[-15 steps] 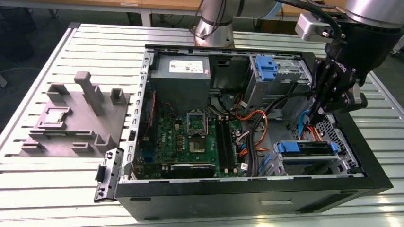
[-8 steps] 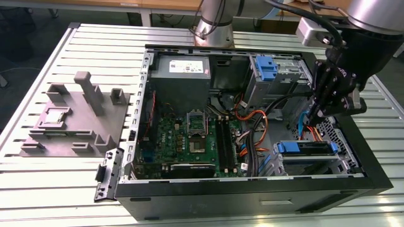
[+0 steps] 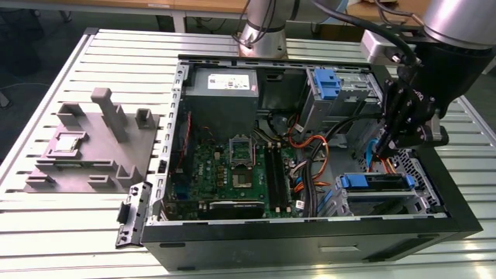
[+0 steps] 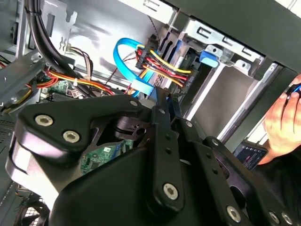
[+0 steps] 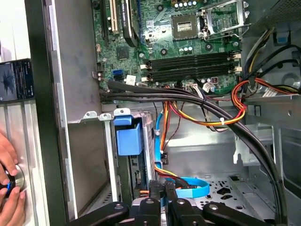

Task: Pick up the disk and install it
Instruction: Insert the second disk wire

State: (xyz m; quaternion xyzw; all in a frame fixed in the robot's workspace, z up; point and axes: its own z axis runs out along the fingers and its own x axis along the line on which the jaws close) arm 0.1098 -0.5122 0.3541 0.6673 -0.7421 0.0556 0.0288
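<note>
Fingers (image 5: 155, 190) closed on the blue cable, just beside disk (image 3: 378, 181) seated in drive bay (image 3: 387, 203).

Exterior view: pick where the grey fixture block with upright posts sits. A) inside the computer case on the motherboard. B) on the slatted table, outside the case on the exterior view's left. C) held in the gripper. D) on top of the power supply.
B: the grey fixture block rests on the slatted table, outside the open computer case, toward the exterior view's left.
</note>
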